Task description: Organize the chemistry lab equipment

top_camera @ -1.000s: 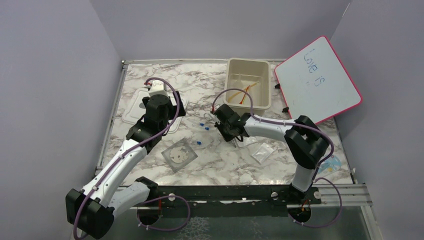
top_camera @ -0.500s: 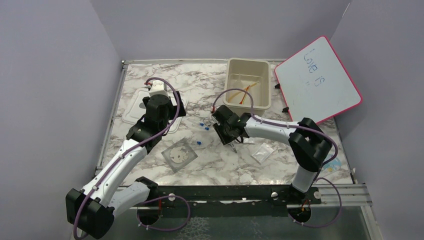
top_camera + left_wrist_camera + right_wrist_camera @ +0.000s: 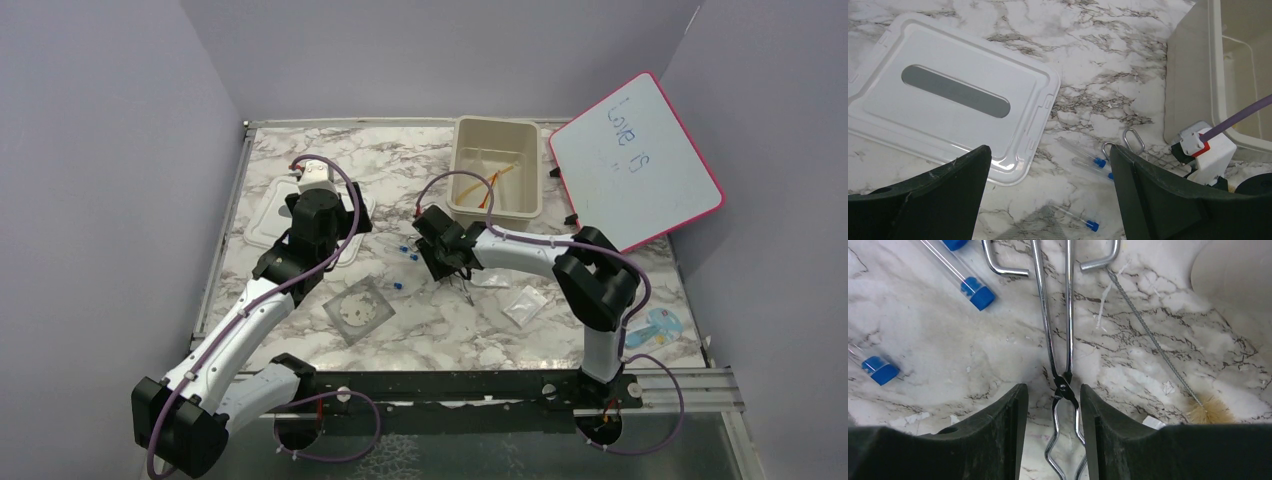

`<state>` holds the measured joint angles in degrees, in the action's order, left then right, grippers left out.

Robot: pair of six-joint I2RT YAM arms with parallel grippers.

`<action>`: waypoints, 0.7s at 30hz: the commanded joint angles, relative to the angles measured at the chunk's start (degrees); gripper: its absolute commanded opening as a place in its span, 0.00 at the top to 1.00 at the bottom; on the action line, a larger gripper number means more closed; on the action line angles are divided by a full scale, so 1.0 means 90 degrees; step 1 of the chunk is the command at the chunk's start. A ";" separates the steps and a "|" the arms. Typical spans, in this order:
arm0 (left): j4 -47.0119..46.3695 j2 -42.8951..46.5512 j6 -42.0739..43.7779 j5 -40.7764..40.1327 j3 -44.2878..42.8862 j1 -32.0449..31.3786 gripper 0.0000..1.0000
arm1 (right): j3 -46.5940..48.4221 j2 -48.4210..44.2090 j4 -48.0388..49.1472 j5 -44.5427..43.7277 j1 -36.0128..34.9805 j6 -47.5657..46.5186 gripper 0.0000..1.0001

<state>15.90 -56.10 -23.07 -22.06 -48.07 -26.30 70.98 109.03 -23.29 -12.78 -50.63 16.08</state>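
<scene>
My right gripper (image 3: 1050, 390) is low over the marble table, its jaws narrowly apart on either side of the metal tongs (image 3: 1062, 386), just below their pivot; it is not clamped on them. In the top view it (image 3: 452, 262) sits in front of the beige tub's left corner. Thin blue-capped tubes (image 3: 960, 275) lie to its left. My left gripper (image 3: 1049, 150) is wide open and empty above the white lid's right edge, beside the same blue-capped tubes (image 3: 1083, 154). A bagged round dish (image 3: 357, 310) and a clear packet (image 3: 524, 303) lie nearer the front. An amber tube (image 3: 487, 190) is in the tub.
A wire brush (image 3: 1158, 347) lies right of the tongs. The pink-framed whiteboard (image 3: 635, 175) leans at the back right. A teal item (image 3: 655, 325) lies at the table's right edge. Grey walls close in the back and sides.
My right gripper has moved a little back along the tongs, and its elbow has swung left. The left arm has not moved.
</scene>
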 commanded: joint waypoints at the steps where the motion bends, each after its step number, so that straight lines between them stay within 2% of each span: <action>1: -0.0146 -0.0003 0.0024 0.0076 -0.0042 0.0022 0.09 | 0.0197 0.0235 0.0131 -0.0085 -0.0009 -0.0207 0.53; 10: -0.0146 -0.0017 0.0024 0.0081 -0.0039 0.0022 0.09 | 0.0091 0.0243 0.0237 0.0213 0.0113 -0.0062 0.71; 18: -0.0145 -0.0003 0.0024 0.0088 -0.0059 0.0022 0.09 | 0.0189 0.0466 0.0400 0.0125 0.0150 0.0122 0.72; 21: -0.0146 0.0012 0.0026 0.0079 -0.0049 0.0022 0.09 | 0.0255 0.0531 0.0345 -0.0042 0.0160 0.0101 0.82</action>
<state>15.90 -56.23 -23.07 -22.06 -48.07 -26.30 72.49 110.85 -20.32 -11.14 -49.50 16.49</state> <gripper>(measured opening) 0.912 0.238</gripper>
